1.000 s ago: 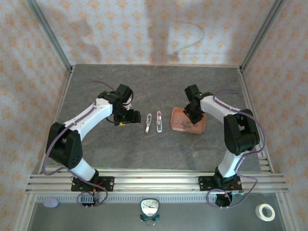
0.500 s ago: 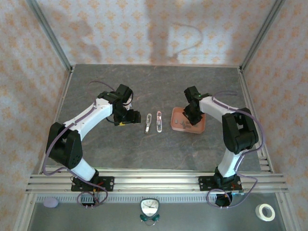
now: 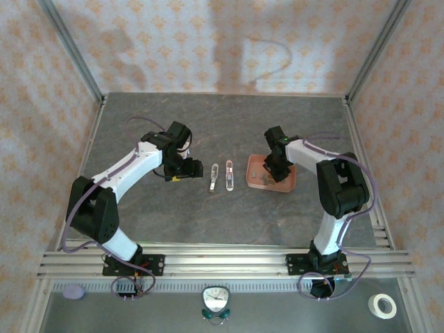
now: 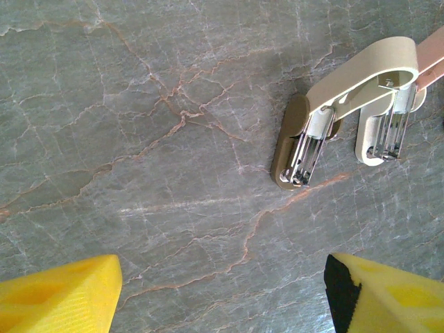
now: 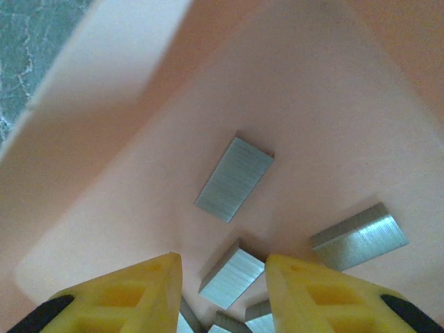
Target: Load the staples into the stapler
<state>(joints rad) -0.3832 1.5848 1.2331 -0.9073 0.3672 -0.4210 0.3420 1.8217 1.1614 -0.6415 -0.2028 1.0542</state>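
Several staples (image 5: 234, 179) lay as short grey strips on the floor of the salmon tray (image 5: 333, 104); the right gripper (image 5: 222, 274) hung directly over that tray, its fingers apart and holding nothing. One strip lay in the gap between the fingers, seemingly touching neither; its long axis ran obliquely across the gap, neither along nor square to the closing line, so a straight closure was judged liable to twist it. Other strips lay just beside it on the tray floor. On the table to the left of the tray lay the pink stapler (image 4: 388, 132), opened up; the beige stapler (image 4: 312, 132) lay just beyond it, also open. The left gripper (image 4: 222, 284) hovered farther from the tray than both, fingers wide apart, empty. The right arm was judged nearer the staples.
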